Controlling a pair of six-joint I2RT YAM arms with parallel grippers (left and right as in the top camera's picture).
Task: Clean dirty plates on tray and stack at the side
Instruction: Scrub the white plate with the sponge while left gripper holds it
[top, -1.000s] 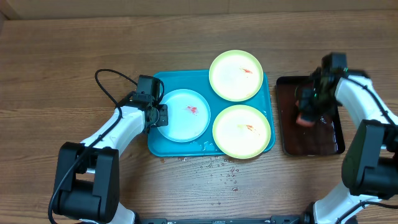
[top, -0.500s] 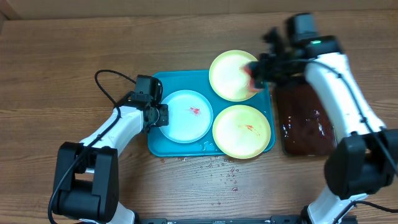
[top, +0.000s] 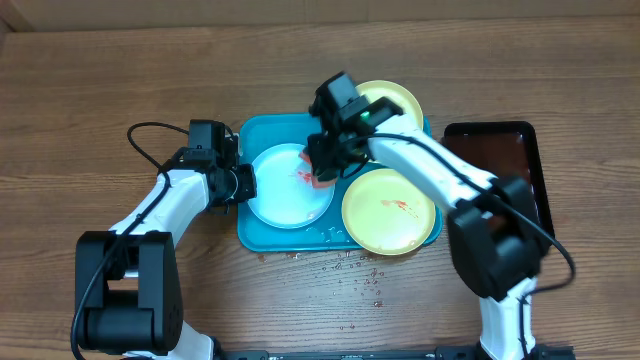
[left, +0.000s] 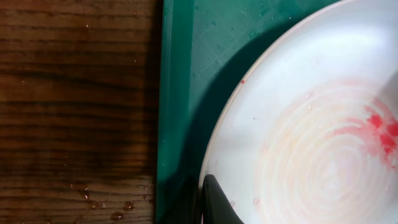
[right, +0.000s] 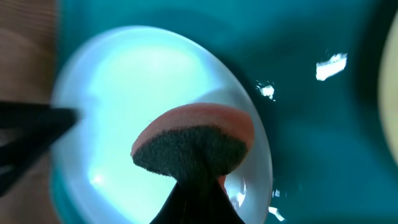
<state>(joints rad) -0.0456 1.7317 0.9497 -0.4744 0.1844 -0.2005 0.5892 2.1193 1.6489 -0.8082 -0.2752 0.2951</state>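
Note:
The teal tray holds three plates. A pale blue-white plate with a red smear lies at its left. Two yellow-green plates lie at the back right and the front right. My left gripper is shut on the blue-white plate's left rim; the left wrist view shows one finger on the plate. My right gripper is shut on a pink sponge with a dark scouring face, held at the right part of the blue-white plate.
A smaller dark brown tray, wet inside, stands to the right of the teal tray. Water drops lie on the wooden table in front of the teal tray. The left arm's cable loops over the table at the left.
My right arm has swung left from the dark tray, past the back yellow-green plate, to the blue-white plate, with the sponge. The left gripper and that plate shifted slightly left.

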